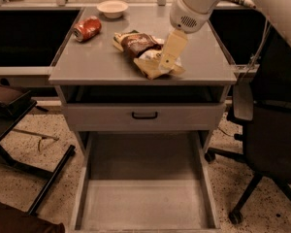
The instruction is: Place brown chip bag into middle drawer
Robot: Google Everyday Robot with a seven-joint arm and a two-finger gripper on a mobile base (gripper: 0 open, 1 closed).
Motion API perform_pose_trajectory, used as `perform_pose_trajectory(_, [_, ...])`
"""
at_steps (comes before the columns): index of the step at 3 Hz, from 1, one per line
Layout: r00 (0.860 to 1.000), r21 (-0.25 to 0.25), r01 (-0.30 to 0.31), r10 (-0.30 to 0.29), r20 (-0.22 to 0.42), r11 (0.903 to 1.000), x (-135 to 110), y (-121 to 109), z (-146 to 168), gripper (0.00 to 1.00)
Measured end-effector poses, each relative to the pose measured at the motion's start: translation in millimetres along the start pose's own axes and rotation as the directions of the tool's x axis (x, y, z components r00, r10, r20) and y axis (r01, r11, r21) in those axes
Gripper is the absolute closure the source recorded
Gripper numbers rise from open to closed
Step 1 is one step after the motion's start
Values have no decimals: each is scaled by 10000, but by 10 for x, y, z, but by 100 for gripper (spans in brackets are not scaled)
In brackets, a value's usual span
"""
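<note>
Nearest the camera, the middle drawer (145,205) stands pulled out at the foot of the cabinet, its flat grey floor in full view between low side walls. Above it sits 1 closed drawer front (189,116) with a black handle (144,115). On the grey tabletop (92,64) the brown chip bag (138,43) lies crumpled near the middle, toward the front edge, well apart from the drawer below. The cream-coloured gripper (165,63) slants down from the white arm (194,8) over the bag's right end. How far it is open, and whether it has hold of the bag, cannot be told. Farther back on the left a red soda can (86,28) lies on its side. Beyond it, at the table's far edge, stands 1 white bowl (112,8).
</note>
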State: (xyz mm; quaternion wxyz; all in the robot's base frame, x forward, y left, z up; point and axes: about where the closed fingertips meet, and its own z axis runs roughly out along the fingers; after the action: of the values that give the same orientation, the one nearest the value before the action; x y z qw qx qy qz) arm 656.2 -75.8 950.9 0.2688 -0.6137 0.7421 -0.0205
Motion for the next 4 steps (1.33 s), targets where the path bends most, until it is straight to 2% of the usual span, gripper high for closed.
perform_pose_trajectory(1, [9995,-521,109,-94,297,9986,-211,29,569,0])
perform_pose_trajectory(2, [9979,-893,-40,98,645,9960,-389,83,1037,0])
perform_pose_trajectory(3, [9978,-916,-57,118,660,9958,-390,83,1081,18])
perform_pose_trajectory(4, [9978,-917,-57,118,659,9958,-390,83,1081,42])
